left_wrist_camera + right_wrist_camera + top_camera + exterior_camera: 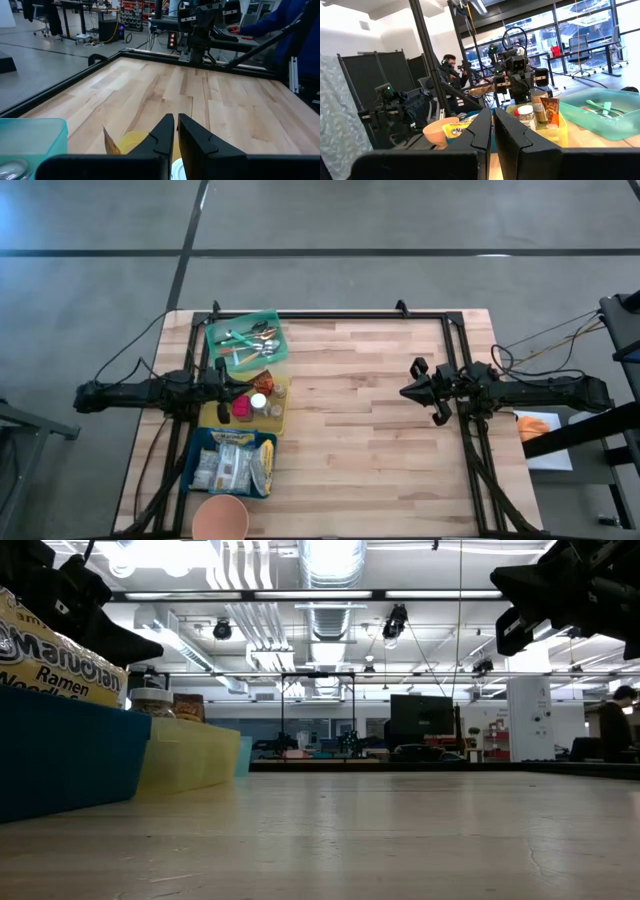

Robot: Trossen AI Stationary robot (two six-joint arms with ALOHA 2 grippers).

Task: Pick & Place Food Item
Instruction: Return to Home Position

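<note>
**Risk of Clipping Cans on Retreat**

Pressed together and empty at the left gripper [243, 388], hanging just over the yellow bin [286, 420] with the red can [243, 412] standing inside among jars [266, 408]. Same at the right gripper [412, 392]: fingers together, nothing held, over bare table [360, 430]. Could snag a can or the rim if drawn back low.
</note>
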